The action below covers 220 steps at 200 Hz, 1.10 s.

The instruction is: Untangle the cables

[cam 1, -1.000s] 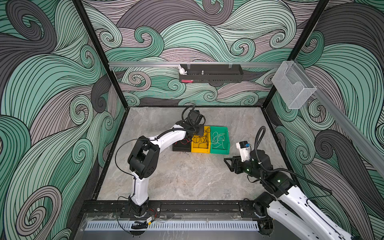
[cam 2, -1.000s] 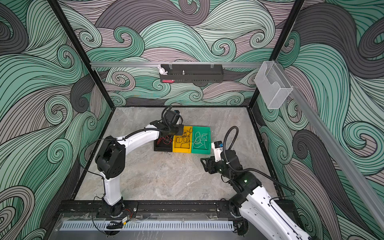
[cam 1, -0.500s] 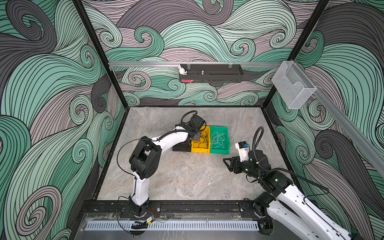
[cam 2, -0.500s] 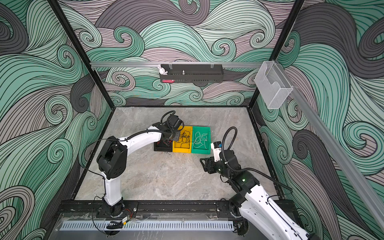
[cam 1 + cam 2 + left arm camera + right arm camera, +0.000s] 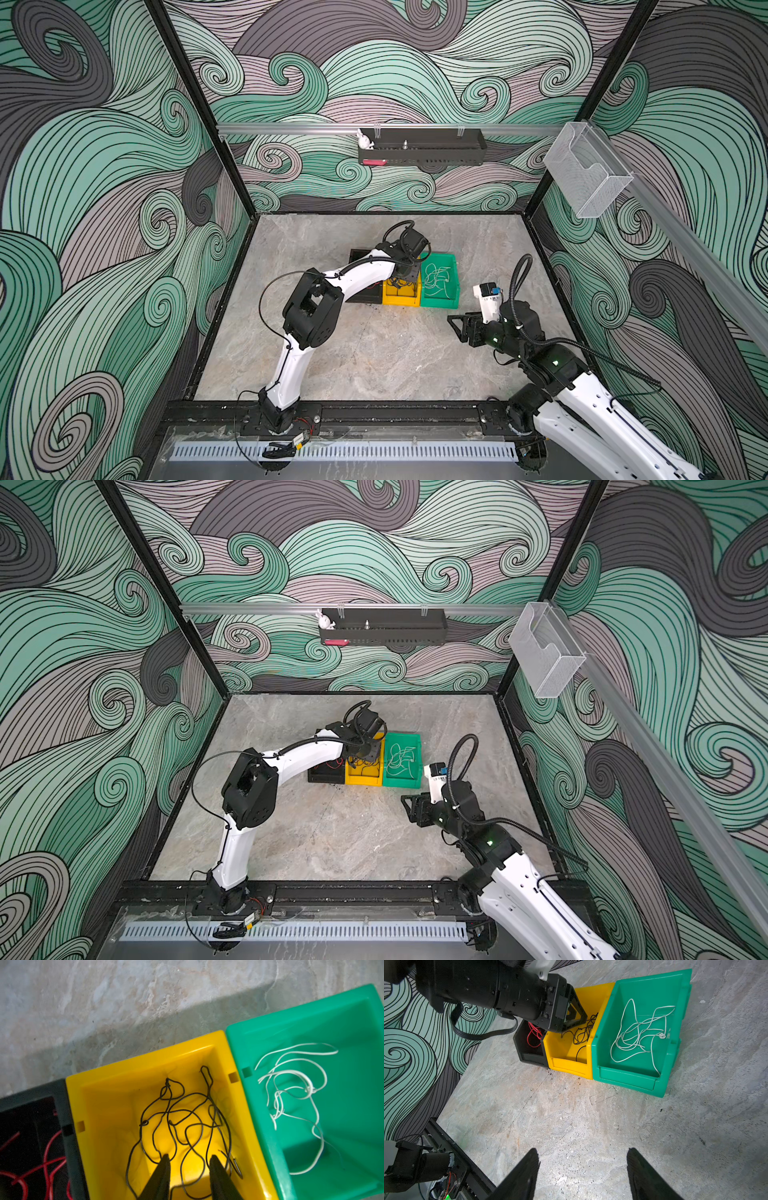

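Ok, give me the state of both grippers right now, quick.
Left gripper: open, fingers apart over the black wires in the yellow bin, holding nothing.
Right gripper: open, holding nothing.

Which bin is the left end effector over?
The middle yellow bin, holding the black cable; the left end effector points into it, not the black bin or green bin.

Table (image 5: 374,357): lying open near the bins.
Yellow bin (image 5: 401,300): left gripper (image 5: 189,1156) occupying its opening.
Green bin (image 5: 438,302): standing unobstructed above.
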Motion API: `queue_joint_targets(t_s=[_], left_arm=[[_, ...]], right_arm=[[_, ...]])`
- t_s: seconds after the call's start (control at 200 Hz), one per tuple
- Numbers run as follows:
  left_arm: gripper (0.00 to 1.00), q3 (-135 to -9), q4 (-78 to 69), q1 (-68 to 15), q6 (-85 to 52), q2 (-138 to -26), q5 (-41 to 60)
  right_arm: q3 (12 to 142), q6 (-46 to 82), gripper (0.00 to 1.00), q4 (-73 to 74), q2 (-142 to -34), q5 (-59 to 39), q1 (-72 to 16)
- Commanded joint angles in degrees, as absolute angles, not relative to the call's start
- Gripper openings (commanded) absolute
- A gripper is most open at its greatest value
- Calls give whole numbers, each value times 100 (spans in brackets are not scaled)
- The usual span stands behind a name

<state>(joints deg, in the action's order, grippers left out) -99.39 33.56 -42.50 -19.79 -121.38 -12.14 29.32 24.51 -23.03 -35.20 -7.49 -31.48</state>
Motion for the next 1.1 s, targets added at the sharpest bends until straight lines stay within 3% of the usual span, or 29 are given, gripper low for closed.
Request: queue_joint_targets(t_s=[0.0,0.19,0.38,0.595,0.766,0.851,0.926,1.001,1.096], left_arm=[[43,-9747,3412,-4228,-2019,-11682,-1238],[46,-9367,3294,-4228,-1996,-10785,-1181],[53,-8165,2685,-4129,-1985,-9453,-948],[62,-6139,1881,-3100,-2636,-7837,-723],[63,-4766,1681,-2275,-3057,-6729,-1309],[65,-4238,1635,-2100,-3066,-6317,-1866],[68,-3817,1463,-1976,-3063,-6075,-2227],[78,-3453,1085,-1728,-3168,-5957,-2486],[80,-3235,554,-1300,-3216,-6058,-2967]], right_arm=[[2900,2525,68,-2303,-3517,-723,-3105],[2979,2556,72,-2303,-3502,-451,-3077],[3220,2455,77,-2132,-3839,402,-2960],[3311,2511,90,-1212,-4628,1264,-2696],[3506,2494,91,-991,-5185,1692,-2406],[3419,2422,98,-759,-5297,1934,-2207],[3217,2202,99,-357,-5348,2155,-2015],[2944,1971,99,137,-5384,2580,-1856],[2686,1732,100,621,-5477,2994,-1572]])
